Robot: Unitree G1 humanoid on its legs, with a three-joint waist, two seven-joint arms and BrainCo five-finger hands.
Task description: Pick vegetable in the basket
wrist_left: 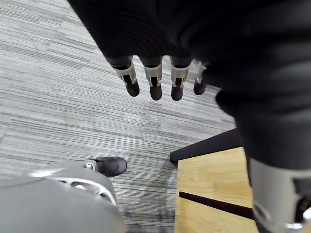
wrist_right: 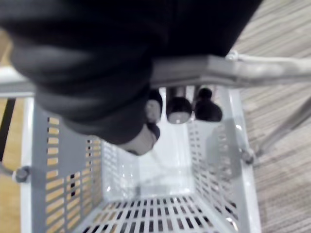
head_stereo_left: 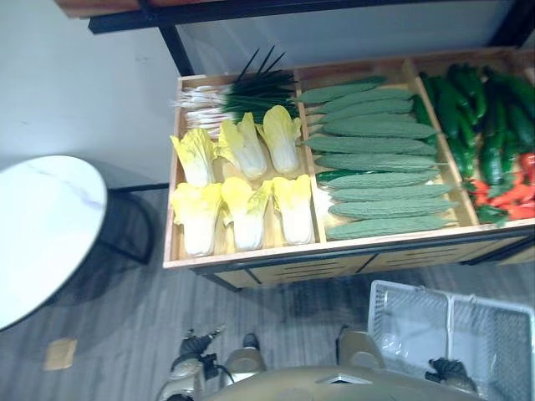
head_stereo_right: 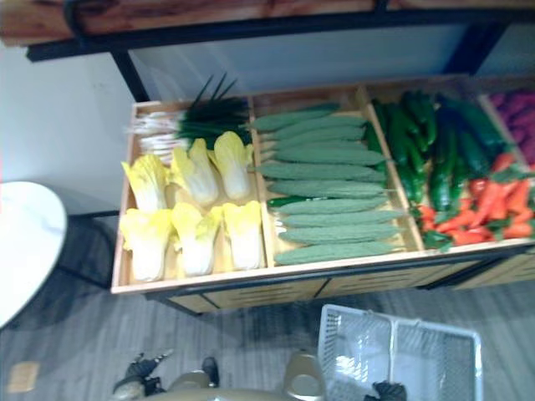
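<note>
Yellow cabbages (head_stereo_left: 238, 180), ridged green gourds (head_stereo_left: 376, 167) laid in wooden crate (head_stereo_left: 276, 257), centre. Perforated white basket (head_stereo_left: 410, 330) lower right, handle clasped by right hand (wrist_right: 179, 108). Left hand (wrist_left: 155, 82) relaxed, lower left. Round table (head_stereo_left: 42, 225) at left edge.

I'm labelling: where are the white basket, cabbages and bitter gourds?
white basket (head_stereo_left: 410, 327), left eye view, inner mesh wall.
cabbages (head_stereo_left: 248, 221), left eye view, front middle head.
bitter gourds (head_stereo_left: 376, 128), left eye view, one gourd's middle.
</note>
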